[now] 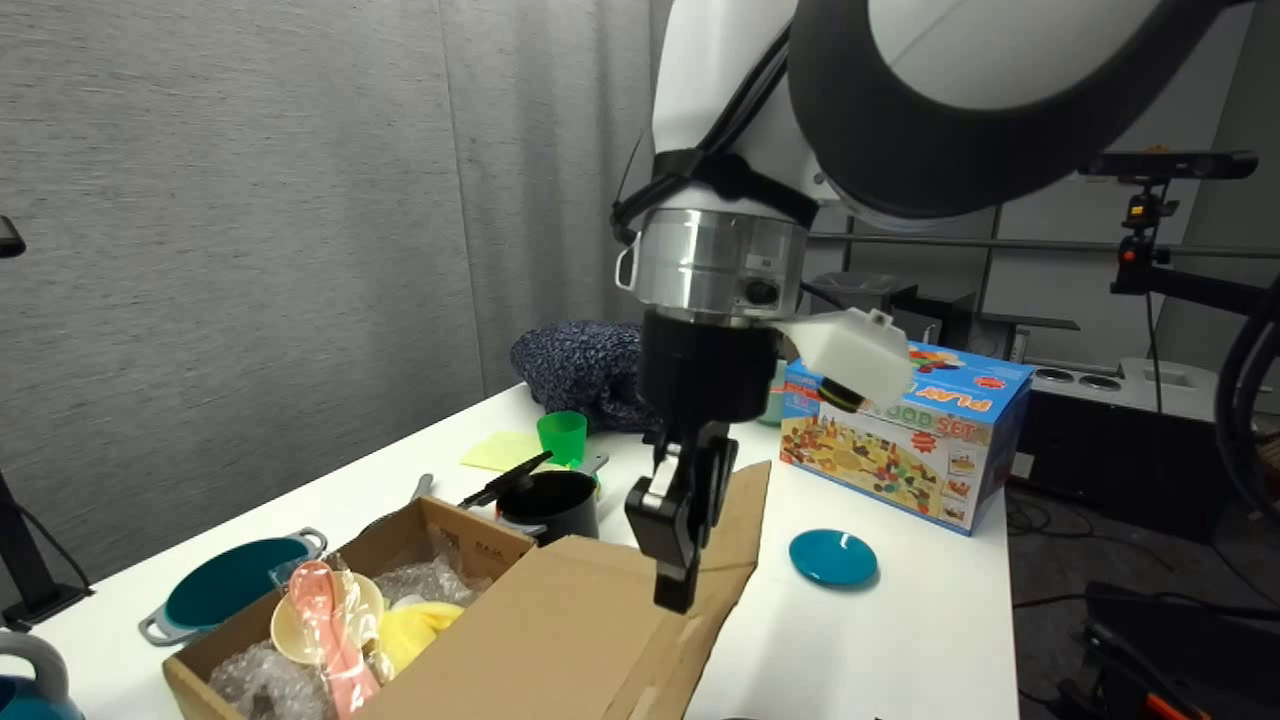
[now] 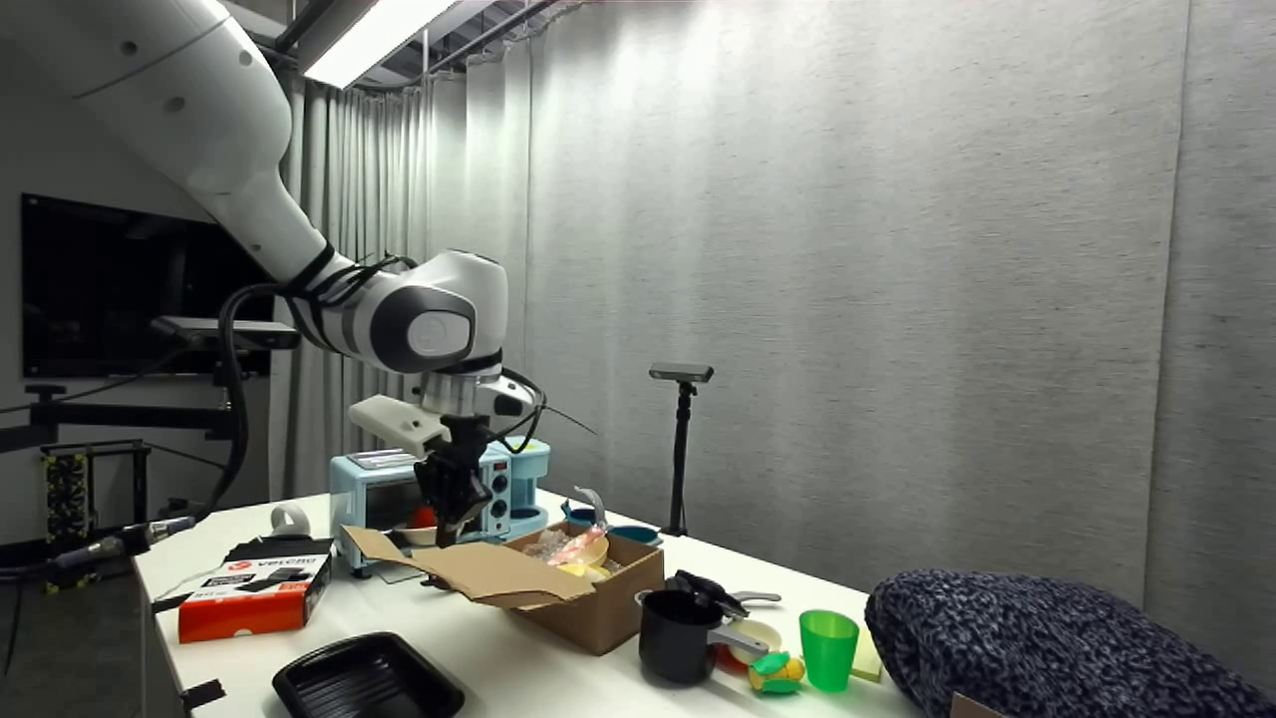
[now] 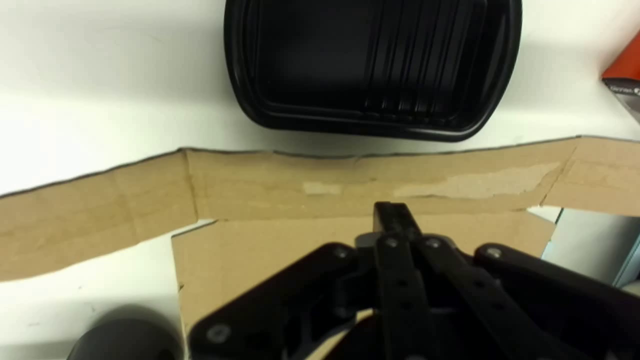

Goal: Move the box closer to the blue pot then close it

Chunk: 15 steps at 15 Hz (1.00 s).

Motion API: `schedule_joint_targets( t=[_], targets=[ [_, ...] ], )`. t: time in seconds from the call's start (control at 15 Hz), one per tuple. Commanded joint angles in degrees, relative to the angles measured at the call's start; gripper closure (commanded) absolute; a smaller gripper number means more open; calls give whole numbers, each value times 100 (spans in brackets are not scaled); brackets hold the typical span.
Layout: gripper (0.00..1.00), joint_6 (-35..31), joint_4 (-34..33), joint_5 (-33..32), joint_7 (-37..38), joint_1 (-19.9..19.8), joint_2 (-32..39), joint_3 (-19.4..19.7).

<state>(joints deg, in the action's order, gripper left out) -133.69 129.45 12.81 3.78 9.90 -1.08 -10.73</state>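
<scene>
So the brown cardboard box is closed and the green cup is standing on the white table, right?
Not quite: the brown cardboard box is open, its large flap folded outward and a yellow item visible inside in an exterior view. The green cup is standing on the white table.

In the wrist view the pincer (image 3: pixel 395 217) hides part of the box (image 3: pixel 295 230) behind it; the black tray (image 3: pixel 350 65) ahead of its tips runs off the top edge; the orange carton (image 3: pixel 626 65) rightward and a dark pot (image 3: pixel 125 342) leftward are cropped too.
</scene>
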Motion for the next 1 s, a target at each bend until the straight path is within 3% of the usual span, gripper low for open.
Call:
schedule_joint_targets(
  t=[0.0, 0.27, 0.4, 0.67, 0.93],
  targets=[
    [100, 105, 487, 186, -4, 177, -286, -144],
    [100, -285, 1096, 78, 146, 349, -667, -326],
    [100, -983, 1468, -354, 526, 351, -792, -392],
    [100, -2448, 1980, -1613, 1594, 161, -655, -517],
    [100, -3187, 2163, -3218, 2899, -159, -703, -579]
  ],
)
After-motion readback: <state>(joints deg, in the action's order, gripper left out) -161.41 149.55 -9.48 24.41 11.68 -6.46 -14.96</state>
